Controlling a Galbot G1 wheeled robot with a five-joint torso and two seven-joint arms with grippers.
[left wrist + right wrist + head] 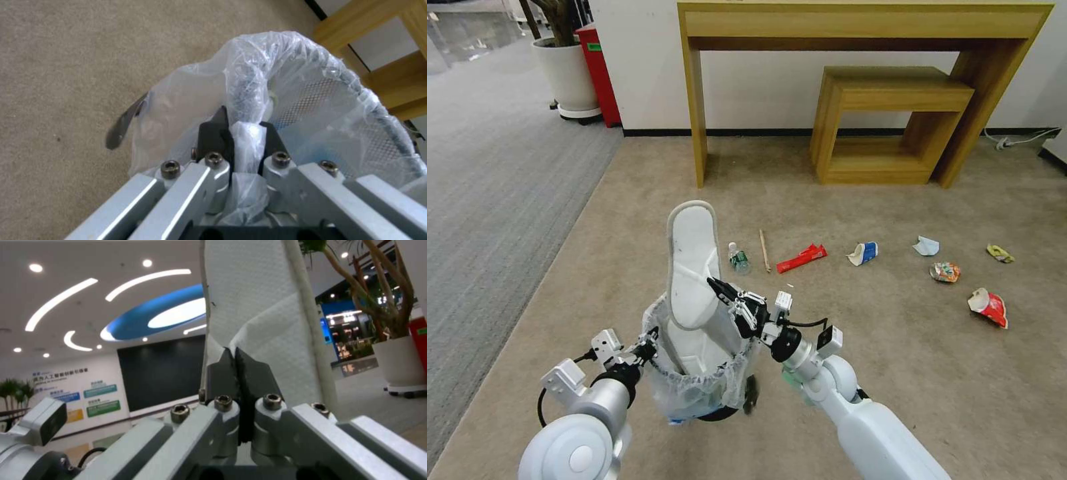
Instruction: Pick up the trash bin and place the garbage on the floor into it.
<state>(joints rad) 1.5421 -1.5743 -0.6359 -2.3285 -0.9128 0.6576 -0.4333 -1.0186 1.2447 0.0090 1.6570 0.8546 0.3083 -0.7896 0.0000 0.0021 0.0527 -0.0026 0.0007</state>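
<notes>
both tools (650, 348) (720, 288) clamped shut, arms raised forward.

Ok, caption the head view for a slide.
Left gripper holds the bin while right gripper lowers a slipper in.

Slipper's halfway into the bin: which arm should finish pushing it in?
Right. The right gripper is shut on the white fabric slipper held above the bag-lined black bin; the left gripper is clamped on its rim, holding it.

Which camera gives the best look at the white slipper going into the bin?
The head view: the whole slipper is held upright over the trash bin, pinched by the right gripper, while the left gripper holds the bin's rim. The right wrist view shows just its fabric close up. The left wrist view shows the bin's bag.
</notes>
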